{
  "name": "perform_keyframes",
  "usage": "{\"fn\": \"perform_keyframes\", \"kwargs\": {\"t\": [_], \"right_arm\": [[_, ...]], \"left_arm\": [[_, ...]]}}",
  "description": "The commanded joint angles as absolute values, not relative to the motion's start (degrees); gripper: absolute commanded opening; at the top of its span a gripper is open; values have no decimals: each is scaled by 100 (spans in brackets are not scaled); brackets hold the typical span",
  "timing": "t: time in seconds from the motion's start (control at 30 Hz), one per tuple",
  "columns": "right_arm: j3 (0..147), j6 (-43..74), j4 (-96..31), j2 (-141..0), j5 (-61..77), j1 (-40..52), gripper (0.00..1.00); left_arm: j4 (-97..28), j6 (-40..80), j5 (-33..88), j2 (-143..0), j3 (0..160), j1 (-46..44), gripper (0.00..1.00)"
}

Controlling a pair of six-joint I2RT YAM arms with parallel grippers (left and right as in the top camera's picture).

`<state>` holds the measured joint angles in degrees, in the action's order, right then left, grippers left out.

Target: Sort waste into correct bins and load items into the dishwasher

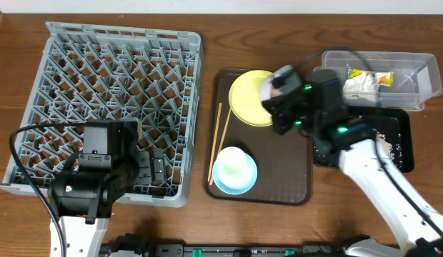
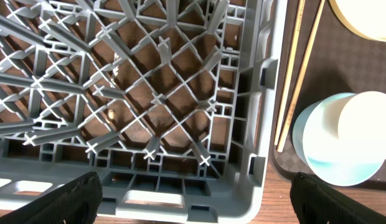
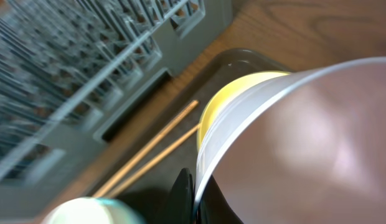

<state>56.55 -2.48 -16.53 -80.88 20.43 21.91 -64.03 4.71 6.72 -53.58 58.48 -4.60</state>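
Note:
My right gripper (image 1: 277,107) is shut on the rim of a white bowl (image 3: 305,143) and holds it tilted above the yellow-green plate (image 1: 244,98) on the brown tray. The bowl fills the right wrist view, with the plate (image 3: 233,99) and the chopsticks (image 3: 155,149) behind it. The chopsticks (image 1: 220,139) lie along the tray's left side. A small white cup (image 1: 234,163) sits in the light blue bowl (image 1: 236,178). My left gripper (image 2: 193,199) is open and empty over the front right corner of the grey rack (image 1: 114,86).
The brown serving tray (image 1: 293,185) lies between the rack and the bins. The clear tub (image 1: 418,75) at the back right holds a wrapper (image 1: 361,73) and a tissue (image 1: 359,86). The black tray (image 1: 401,135) holds crumbs (image 1: 384,139).

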Motion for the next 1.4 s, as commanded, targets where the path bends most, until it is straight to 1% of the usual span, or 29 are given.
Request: {"fn": "perform_keyframes", "kwargs": {"t": [0.0,0.27,0.43,0.47,0.5,0.53,0.57,0.73,0.77,0.83,1.0,1.03,1.07,1.1,1.17,1.27,1.33,1.37], "right_arm": [[5695,-978,-1398,-8508,598,2659,1],[5695,-969,-521,-9579,545,2821,1],[5695,-941,-276,-10057,840,2825,2],[5695,-897,-270,-10114,843,2825,4],[5695,-836,-261,-10160,845,2825,11],[5695,-779,-266,-10180,845,2825,28],[5695,-666,-272,-10193,849,2825,30],[5695,-213,-303,-10077,926,2825,31],[5695,-174,-353,-9992,985,2825,34],[5695,-165,-515,-9736,1109,2814,38],[5695,86,-1020,-8873,1146,2814,40],[5695,202,-1157,-8713,1151,2814,41],[5695,329,-1299,-8552,1190,2818,46],[5695,451,-1455,-8412,1262,2818,56],[5695,666,-1861,-8152,1518,2818,68],[5695,954,-2309,-8005,1938,2816,68],[5688,1081,-2536,-8020,2226,2827,63],[5684,1094,-2694,-8044,2283,2849,56]], "left_arm": [[-6403,523,685,-5354,5959,-469,97],[-6403,523,685,-5354,5959,-469,96],[-6403,521,685,-5354,5959,-469,97],[-6403,523,685,-5354,5959,-469,96],[-6403,523,685,-5354,5959,-469,96],[-6405,523,685,-5354,5959,-469,96],[-6405,523,685,-5354,5959,-469,97],[-6405,523,685,-5354,5959,-469,96],[-6405,523,685,-5354,5959,-469,96],[-6405,523,685,-5354,5959,-469,96],[-6403,523,685,-5354,5959,-469,96],[-6405,521,685,-5354,5959,-469,96],[-6405,523,685,-5354,5959,-469,97],[-6405,523,685,-5354,5959,-469,97],[-6405,521,685,-5354,5959,-469,96],[-6403,523,685,-5354,5959,-469,97],[-6403,523,685,-5354,5959,-469,97],[-6401,521,685,-5354,5959,-469,97]]}}
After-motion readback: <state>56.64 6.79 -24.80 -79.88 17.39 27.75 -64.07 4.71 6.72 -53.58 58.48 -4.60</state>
